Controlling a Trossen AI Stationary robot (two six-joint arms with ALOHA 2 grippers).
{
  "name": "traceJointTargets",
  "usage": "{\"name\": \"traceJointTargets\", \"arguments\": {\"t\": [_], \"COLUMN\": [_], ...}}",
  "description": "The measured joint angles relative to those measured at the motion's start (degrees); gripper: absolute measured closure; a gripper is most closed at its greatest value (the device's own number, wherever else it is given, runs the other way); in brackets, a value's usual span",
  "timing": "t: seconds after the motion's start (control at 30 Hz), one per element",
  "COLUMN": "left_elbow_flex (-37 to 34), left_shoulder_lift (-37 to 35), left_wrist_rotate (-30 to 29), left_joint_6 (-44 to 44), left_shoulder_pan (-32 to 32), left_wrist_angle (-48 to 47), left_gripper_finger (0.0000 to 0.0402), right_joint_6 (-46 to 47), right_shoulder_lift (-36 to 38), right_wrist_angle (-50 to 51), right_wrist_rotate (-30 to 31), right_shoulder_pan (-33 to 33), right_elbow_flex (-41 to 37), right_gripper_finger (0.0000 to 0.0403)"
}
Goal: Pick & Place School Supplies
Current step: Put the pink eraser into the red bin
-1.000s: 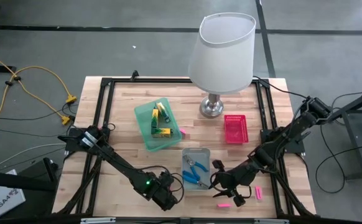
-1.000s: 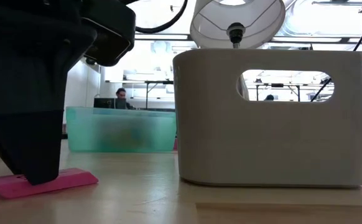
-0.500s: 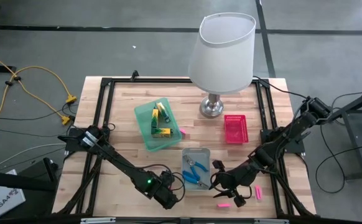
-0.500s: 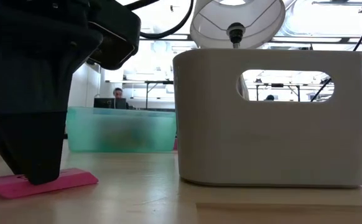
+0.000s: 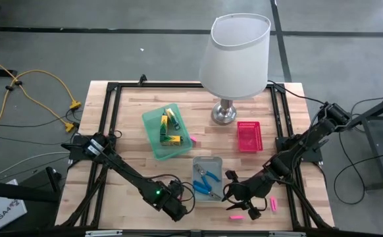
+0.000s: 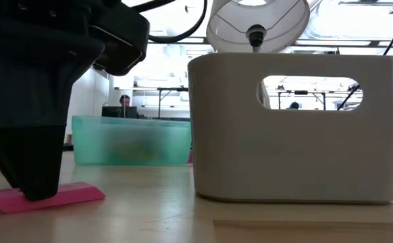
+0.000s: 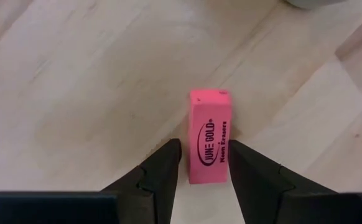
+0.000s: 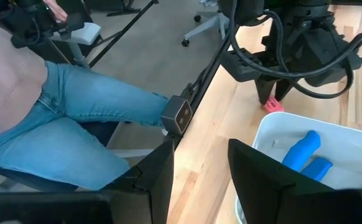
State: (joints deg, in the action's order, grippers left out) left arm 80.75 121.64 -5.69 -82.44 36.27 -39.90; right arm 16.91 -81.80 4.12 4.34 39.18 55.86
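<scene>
While the left end effector (image 7: 204,149) stood low on the wooden bench (image 5: 126,151) just left of the grey rectangular plastic tray (image 5: 207,162), its two dark fingers straddled one flat pink rubber eraser bar (image 7: 210,118). The bar lay flat on the wood. One finger sat against it and a thin strip of wood showed by the other, so the fingers were slightly apart around the bar rather than clamped on it. From bench height, the dark fingers reached down to that bar's top, left of the grey tray.

The right end effector (image 5: 229,187) hung at the grey tray's right edge. Its fingers were spread with nothing between them.

Three more pink bars could be counted from above:
- one (image 5: 236,216) in front of the grey tray's right corner;
- one (image 5: 273,204) farther right of that tray;
- one (image 5: 193,139) behind the grey tray, touching or just beside the translucent green plastic tray (image 5: 153,146).

That made four pink bars in all.

Two blue-handled tools lay inside the grey tray: both a kind of pliers (image 5: 208,174), though the two were hard to tell apart.

About three yellow-and-green pieces (image 5: 172,118) lay in the green tray, behind and left of the grey one. They could not be clearly separated.

One slotted pink plastic tray (image 5: 248,136) sat behind and right of the grey tray, making three trays. One lamp with a big white shade (image 5: 234,56) stood behind the grey tray.

One person in blue jeans (image 8: 88,118) sat beyond the bench edge.
</scene>
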Motion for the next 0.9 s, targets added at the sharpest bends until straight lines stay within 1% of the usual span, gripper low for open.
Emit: {"name": "traceJointTargets", "arguments": {"t": [0.4, 0.6, 0.9], "left_elbow_flex": [0.1, 0.0, 0.0], "left_shoulder_lift": [0.0, 0.0, 0.0], "left_wrist_rotate": [-1.8, -4.0, -5.7], "left_joint_6": [-0.5, 6.5, 9.6], "left_shoulder_pan": [0.0, 0.1, 0.1], "left_wrist_angle": [-5.0, -2.4, -3.2], "left_gripper_finger": [0.0264, 0.0264, 0.0264], "right_joint_6": [0.0, 0.0, 1.0], "right_shoulder_lift": [0.0, 0.0, 0.0], "right_wrist_angle": [0.0, 0.0, 0.0], "right_wrist_rotate": [0.2, 0.2, 0.2], "right_shoulder_pan": [0.2, 0.2, 0.2], "right_elbow_flex": [0.0, 0.0, 0.0], "right_gripper_finger": [0.0259, 0.0259, 0.0259]}}
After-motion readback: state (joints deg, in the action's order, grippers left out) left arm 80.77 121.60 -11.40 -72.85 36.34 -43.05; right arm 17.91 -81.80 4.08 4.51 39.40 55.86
